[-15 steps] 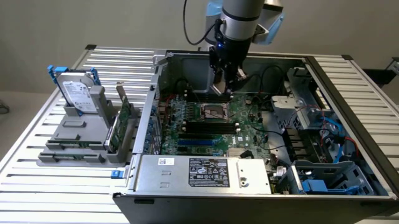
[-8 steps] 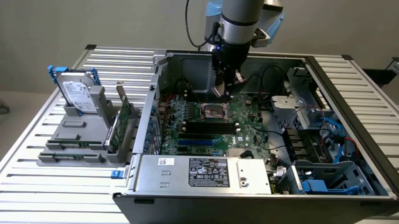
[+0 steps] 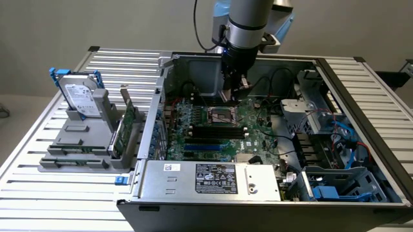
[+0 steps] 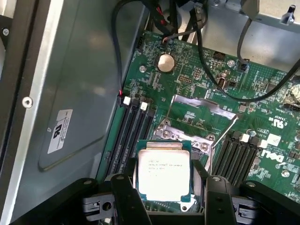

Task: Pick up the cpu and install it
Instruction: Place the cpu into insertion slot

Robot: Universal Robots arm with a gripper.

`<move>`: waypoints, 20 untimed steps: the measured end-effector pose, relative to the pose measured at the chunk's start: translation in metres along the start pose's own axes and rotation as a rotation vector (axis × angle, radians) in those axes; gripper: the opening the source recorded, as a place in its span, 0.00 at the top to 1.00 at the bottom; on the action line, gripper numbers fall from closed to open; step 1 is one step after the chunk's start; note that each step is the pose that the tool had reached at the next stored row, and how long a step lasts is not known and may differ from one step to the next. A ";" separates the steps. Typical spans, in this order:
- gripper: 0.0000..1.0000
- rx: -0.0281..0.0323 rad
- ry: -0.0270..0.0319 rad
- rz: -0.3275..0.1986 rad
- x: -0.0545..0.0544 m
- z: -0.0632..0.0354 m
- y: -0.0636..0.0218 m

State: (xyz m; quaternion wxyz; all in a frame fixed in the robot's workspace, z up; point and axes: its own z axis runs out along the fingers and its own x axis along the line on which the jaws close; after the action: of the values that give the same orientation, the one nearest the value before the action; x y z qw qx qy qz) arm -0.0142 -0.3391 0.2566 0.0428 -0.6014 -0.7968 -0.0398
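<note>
Jaws are clamping the cpu [image 4: 164, 171] by two opposite edges, one dark finger [image 4: 124, 197] pressing on each side. The chip is sitting level between them with its silver top and printed lettering facing the wrist camera. Its green rim is showing along the edges.

In the wrist view the cpu is overlapping the near part of the socket [image 4: 187, 136], whose metal frame is standing hinged open. I cannot tell whether the chip is touching the socket. Black memory slots [image 4: 131, 131] are running just beside the socket, and a round coin battery [image 4: 165, 62] is sitting farther along the green motherboard [image 4: 262, 108].

Read as a clock face, the exterior view is showing the arm [image 3: 248, 24] reaching down from twelve o'clock into the open computer case [image 3: 361, 96]. Its tip is hanging at about twelve o'clock from the socket [image 3: 223, 116], near it. A hard drive [image 3: 81, 99] with blue handles is standing in a grey rack at nine o'clock from the case, well apart, on the slatted table [image 3: 38, 193].
</note>
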 end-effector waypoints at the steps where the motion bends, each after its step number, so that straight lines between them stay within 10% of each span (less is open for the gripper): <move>1: 0.45 -0.0005 -0.0001 0.013 0.000 0.0002 0.0000; 20: 0.45 -0.0137 -0.0108 0.177 0.003 0.0152 -0.0143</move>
State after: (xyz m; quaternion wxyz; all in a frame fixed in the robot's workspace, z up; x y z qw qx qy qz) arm -0.0291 -0.3385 0.2417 0.0377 -0.6699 -0.7405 -0.0380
